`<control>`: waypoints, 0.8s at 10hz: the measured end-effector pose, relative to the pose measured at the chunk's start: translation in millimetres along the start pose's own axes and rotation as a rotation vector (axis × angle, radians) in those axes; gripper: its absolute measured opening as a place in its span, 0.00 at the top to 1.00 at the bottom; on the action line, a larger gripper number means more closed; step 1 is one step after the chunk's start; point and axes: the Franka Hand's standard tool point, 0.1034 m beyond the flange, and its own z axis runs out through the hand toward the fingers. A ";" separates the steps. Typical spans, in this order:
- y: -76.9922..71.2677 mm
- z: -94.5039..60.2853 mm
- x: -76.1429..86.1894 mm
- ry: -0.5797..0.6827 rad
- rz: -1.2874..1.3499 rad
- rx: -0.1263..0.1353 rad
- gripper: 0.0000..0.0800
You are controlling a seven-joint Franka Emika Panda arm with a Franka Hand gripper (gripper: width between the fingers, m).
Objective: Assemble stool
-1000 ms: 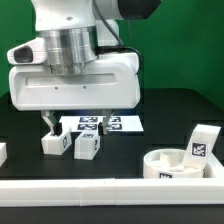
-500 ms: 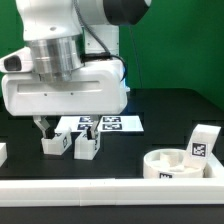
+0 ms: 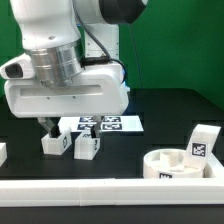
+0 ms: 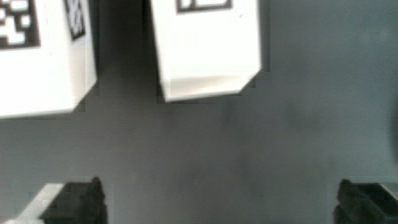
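Arm has slid toward the exterior view's left; gripper (image 4: 221, 203) now beside one leg block (image 3: 52, 143) and a second leg block (image 3: 87, 146); jaws fully spread, nothing held; probably pre-pick; round seat (image 3: 180, 163) sits well apart.

The surface (image 3: 170, 108) reads matt black, and in the wrist view it turns a dull, even grey. The leg block (image 3: 54, 143) is smooth white plastic, satin rather than shiny. The second leg block (image 3: 88, 147) has the same finish, with printed tags flat on its faces. The seat (image 3: 180, 165) is white plastic too, softly matt. The arm shell (image 3: 70, 95) is glossy white plastic catching highlights, and the collar (image 3: 55, 62) above it gleams like brushed metal. The fingers (image 4: 71, 200) look matt black. The marker board (image 3: 125, 125) is flat and paper-dull.
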 end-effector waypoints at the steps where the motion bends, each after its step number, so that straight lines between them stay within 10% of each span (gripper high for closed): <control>1: -3.5 4.9 -0.2 -0.111 -0.010 -0.007 0.19; 8: 4.2 19.6 -9.7 -0.422 0.008 -0.001 0.19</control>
